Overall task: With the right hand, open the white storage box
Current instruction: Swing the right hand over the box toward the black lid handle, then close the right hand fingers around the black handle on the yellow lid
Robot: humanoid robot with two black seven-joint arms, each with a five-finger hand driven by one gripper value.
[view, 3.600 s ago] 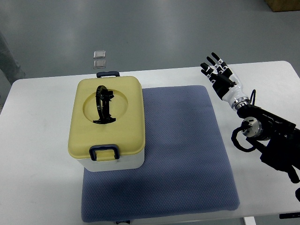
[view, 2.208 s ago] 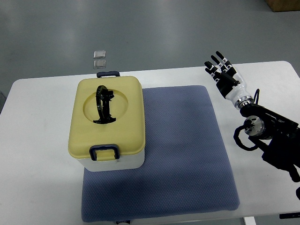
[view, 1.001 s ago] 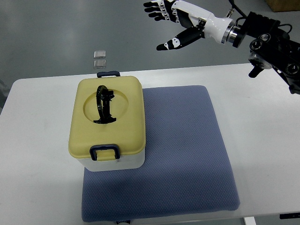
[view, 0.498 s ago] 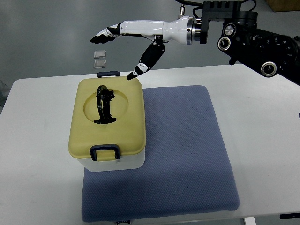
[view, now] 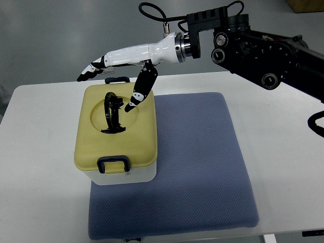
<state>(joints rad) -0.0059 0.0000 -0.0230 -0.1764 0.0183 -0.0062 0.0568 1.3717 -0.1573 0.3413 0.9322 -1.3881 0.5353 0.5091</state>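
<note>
The white storage box point(view: 126, 176) with its pale yellow lid point(view: 136, 136) stands on the left part of a blue mat point(view: 202, 162). A black handle point(view: 112, 112) stands upright in the lid's round recess. Dark blue latches sit at the near edge point(view: 113, 163) and the far edge point(view: 116, 80). My right hand point(view: 109, 81) reaches in from the upper right and hovers over the far half of the lid. It is open, with the fingers point(view: 91, 71) stretched past the far-left corner and the thumb point(view: 139, 93) pointing down at the recess beside the handle. It holds nothing.
The white table point(view: 40, 167) carries the mat and box. The right arm's black links point(view: 253, 40) span the upper right. Two small grey squares lie on the floor beyond the table, mostly hidden by the hand.
The right hand has swung from the table's right side, up and across to the left, then come down over the box lid. The thumb now points into the recess. The box has not moved.
</note>
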